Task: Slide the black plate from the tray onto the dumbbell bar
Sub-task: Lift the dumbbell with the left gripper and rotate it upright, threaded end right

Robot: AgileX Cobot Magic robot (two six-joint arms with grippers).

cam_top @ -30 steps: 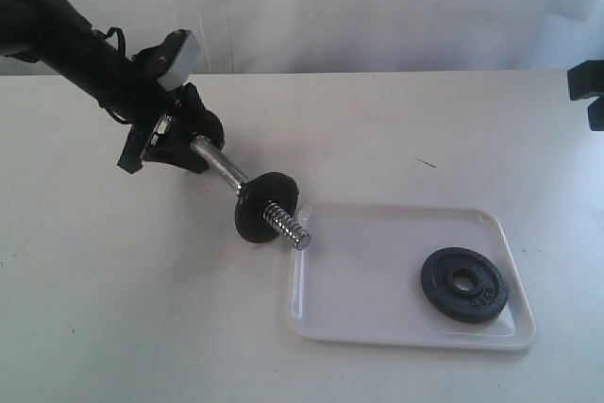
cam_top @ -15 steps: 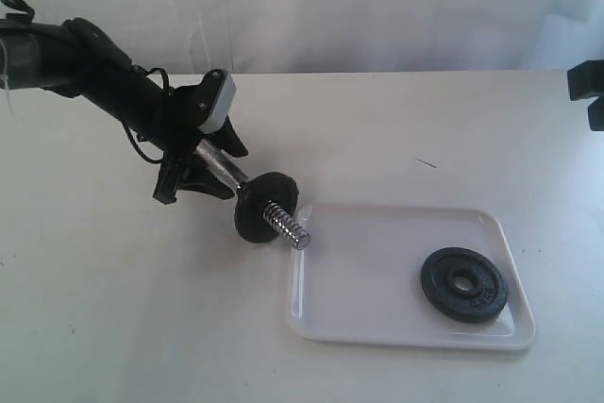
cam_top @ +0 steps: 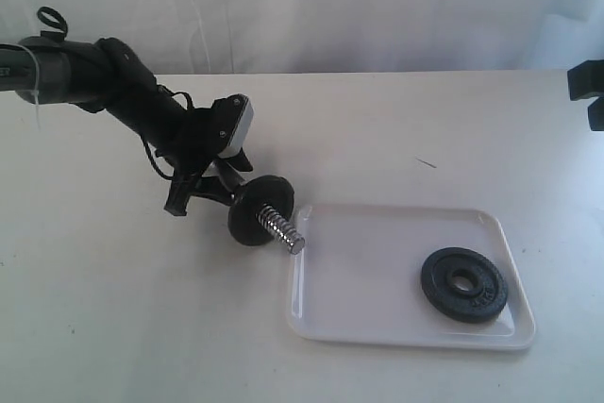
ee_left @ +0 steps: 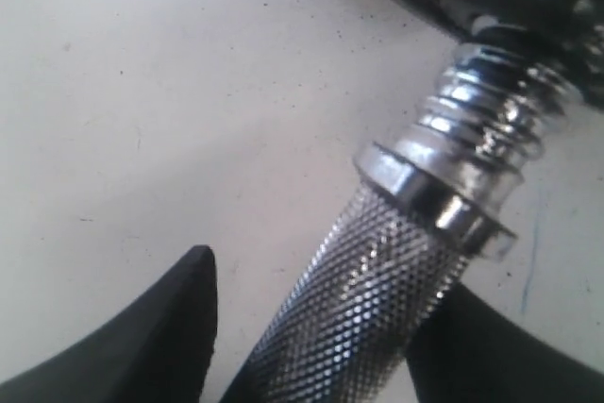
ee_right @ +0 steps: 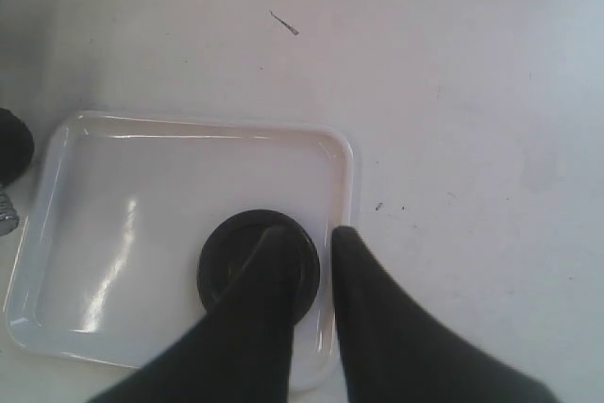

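Black plate (cam_top: 463,284) lies flat at the near right of the tray (cam_top: 377,327), untouched, so lifting and threading it remain to be done. Another disc (cam_top: 253,219) already sits on the dumbbell bar (cam_top: 281,227). The left pincer (ee_left: 326,318) straddles the bar's knurled grip, released, with a gap on one side. The right pincer (ee_right: 311,238) hangs clear of the plate, empty, its jaws a narrow slit apart.

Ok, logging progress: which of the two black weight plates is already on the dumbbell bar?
The upright plate left of the tray, the dumbbell bar through its hole; the other plate lies flat in the tray.
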